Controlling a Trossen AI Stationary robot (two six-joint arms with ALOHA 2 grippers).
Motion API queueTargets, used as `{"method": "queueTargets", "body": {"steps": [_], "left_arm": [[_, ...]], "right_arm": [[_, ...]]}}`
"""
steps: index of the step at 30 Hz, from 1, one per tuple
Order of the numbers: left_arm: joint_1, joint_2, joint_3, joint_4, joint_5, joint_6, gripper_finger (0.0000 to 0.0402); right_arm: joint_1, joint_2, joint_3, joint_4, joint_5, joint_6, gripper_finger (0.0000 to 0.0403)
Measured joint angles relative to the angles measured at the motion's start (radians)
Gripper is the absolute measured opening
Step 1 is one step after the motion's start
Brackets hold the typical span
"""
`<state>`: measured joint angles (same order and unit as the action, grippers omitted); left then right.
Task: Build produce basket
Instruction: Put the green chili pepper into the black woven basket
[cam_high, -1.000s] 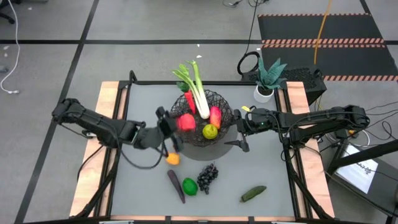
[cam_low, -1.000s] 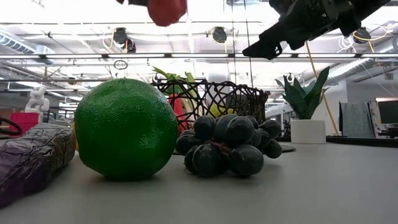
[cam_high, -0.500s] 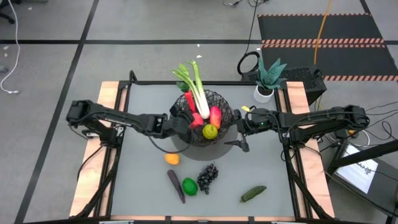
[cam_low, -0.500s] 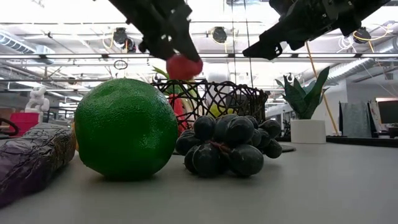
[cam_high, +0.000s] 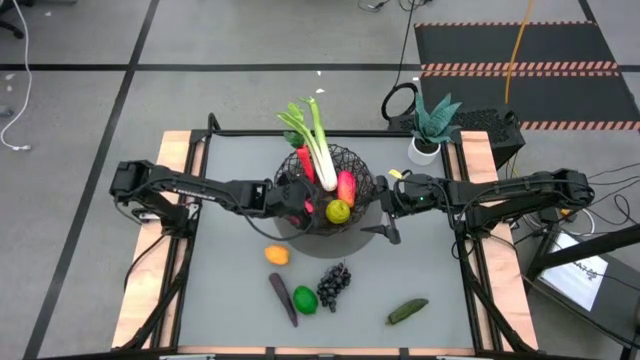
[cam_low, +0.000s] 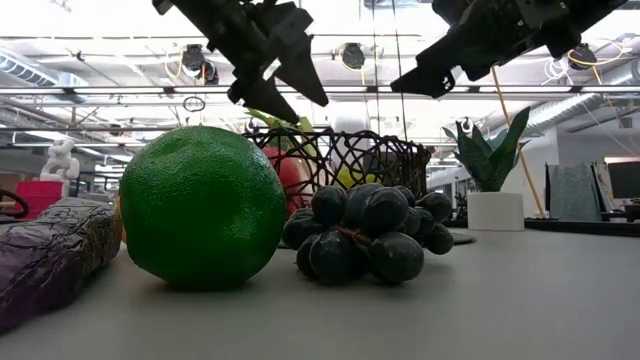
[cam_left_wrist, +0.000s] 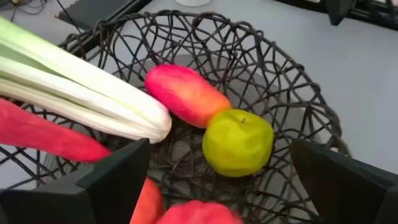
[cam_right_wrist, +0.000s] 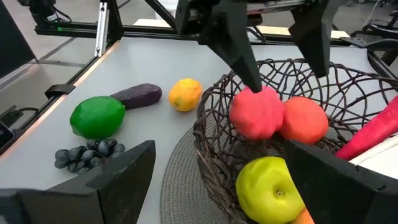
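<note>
Red fruit (cam_right_wrist: 257, 112) released into basket (cam_high: 352, 160).
L gripper (cam_high: 297, 196) jaws now spread wide, fruit lying just below them w/ other produce; five pcs still being left on table. R gripper (cam_high: 385, 208) open, beside rim.

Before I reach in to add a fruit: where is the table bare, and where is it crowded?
Bare: the near left corner beside the orange fruit, and the table between cucumber and right gripper. Crowded: the basket under the left gripper, and around eggplant, green fruit and grapes.
</note>
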<state>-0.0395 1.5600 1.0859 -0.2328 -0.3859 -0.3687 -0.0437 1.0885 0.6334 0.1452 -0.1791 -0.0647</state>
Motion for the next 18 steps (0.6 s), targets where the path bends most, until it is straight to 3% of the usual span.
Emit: {"method": "queueTargets", "body": {"steps": [7,18], "left_arm": [[-0.003,-0.004,0.000,-0.011,0.003,0.015,0.0387],[-0.045,-0.109,0.000,-0.069,0.003,-0.012,0.0353]], "right_arm": [[0.004,0.000,0.000,-0.019,0.101,0.090,0.0348],[0.180,0.000,0.000,-0.359,0.097,0.235,0.0348]]}}
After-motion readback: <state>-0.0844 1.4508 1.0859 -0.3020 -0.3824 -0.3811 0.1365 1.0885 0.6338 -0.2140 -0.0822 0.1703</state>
